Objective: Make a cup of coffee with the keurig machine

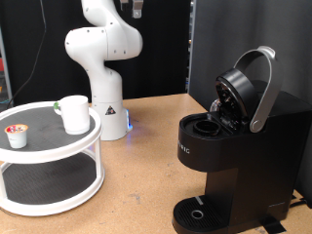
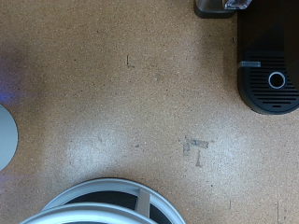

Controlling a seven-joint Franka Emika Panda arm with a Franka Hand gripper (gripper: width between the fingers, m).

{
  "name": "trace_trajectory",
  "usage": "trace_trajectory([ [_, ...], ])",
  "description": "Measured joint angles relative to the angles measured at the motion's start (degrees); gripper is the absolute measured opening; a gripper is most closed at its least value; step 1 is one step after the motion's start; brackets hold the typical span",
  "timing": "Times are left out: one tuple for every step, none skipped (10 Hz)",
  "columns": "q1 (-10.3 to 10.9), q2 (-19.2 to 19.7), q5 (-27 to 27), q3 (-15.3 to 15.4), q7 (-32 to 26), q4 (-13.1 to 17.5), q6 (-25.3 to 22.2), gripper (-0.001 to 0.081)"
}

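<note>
The white cup (image 1: 74,114) stands upright on the top tier of a white round two-tier stand (image 1: 49,148) at the exterior view's left. The black keurig machine (image 1: 229,166) stands at the exterior view's right. Its grey-handled lid (image 1: 255,90) is raised and the pod chamber (image 1: 207,125) is open. Nothing stands on its drip tray (image 1: 198,213). The gripper's fingers show at the exterior view's top edge; the arm rises out of the exterior view's top. The wrist view looks down from high up on the machine's base (image 2: 271,65) and the stand's rim (image 2: 103,201).
A small white pod with a red-orange top (image 1: 17,135) sits on the stand's top tier, to the exterior view's left of the cup. The robot's white base (image 1: 109,112) stands behind the stand. Brown cork-like tabletop (image 2: 140,103) lies between stand and machine.
</note>
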Motion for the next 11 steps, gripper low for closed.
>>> trace_trajectory([
  [0.0, 0.0, 0.0, -0.2, -0.4, 0.0, -0.3, 0.0806],
  [0.0, 0.0, 0.0, -1.2, -1.8, 0.0, -0.5, 0.0806],
  [-0.1, 0.0, 0.0, -3.1, -3.9, 0.0, -0.6, 0.0806],
  [-0.3, 0.1, 0.0, -5.4, -5.9, 0.0, -0.6, 0.0806],
  [-0.6, 0.3, -1.2, -7.3, -7.7, 0.1, -0.7, 0.0806],
  [-1.1, 0.7, -3.2, -8.9, -9.3, 0.3, -0.9, 0.0806],
  [-1.4, 1.1, -3.9, -9.4, -10.2, 0.5, -1.0, 0.0806],
  [-1.4, 1.0, -3.8, -9.3, -10.2, 0.4, -1.0, 0.0806],
  [-1.4, 1.0, -3.8, -9.5, -10.8, 0.2, -1.0, 0.0806],
  [-1.4, 1.0, -3.9, -10.4, -12.0, -0.4, -0.4, 0.0806],
  [-1.6, 1.1, -4.9, -12.0, -14.0, -0.9, 0.1, 0.0806],
])
